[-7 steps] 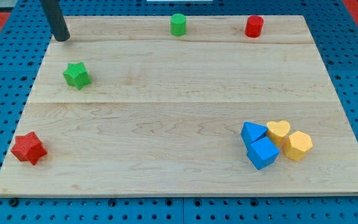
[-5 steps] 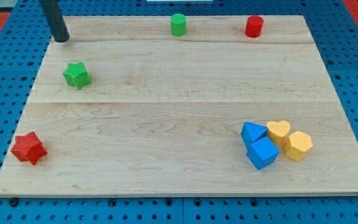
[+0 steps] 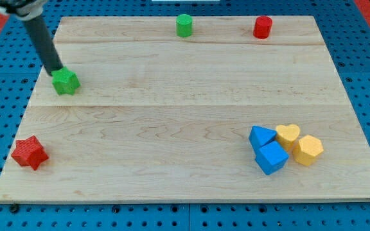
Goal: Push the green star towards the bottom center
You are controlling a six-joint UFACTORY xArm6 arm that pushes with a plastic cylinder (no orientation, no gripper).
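Touching green star (image 3: 65, 82) at upper left, my tip (image 3: 54, 70); no jaws visible; red star (image 3: 29, 153) below.

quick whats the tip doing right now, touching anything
My tip: no gripper, just the rod end, pressed against the green star at its upper-left side, near the board's left edge.

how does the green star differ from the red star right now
The green star sits near the view's upper left with my tip against its upper-left side; the red star lies alone near the lower-left corner, away from the tip. The red one also looks larger. Both are star-shaped blocks on the board.
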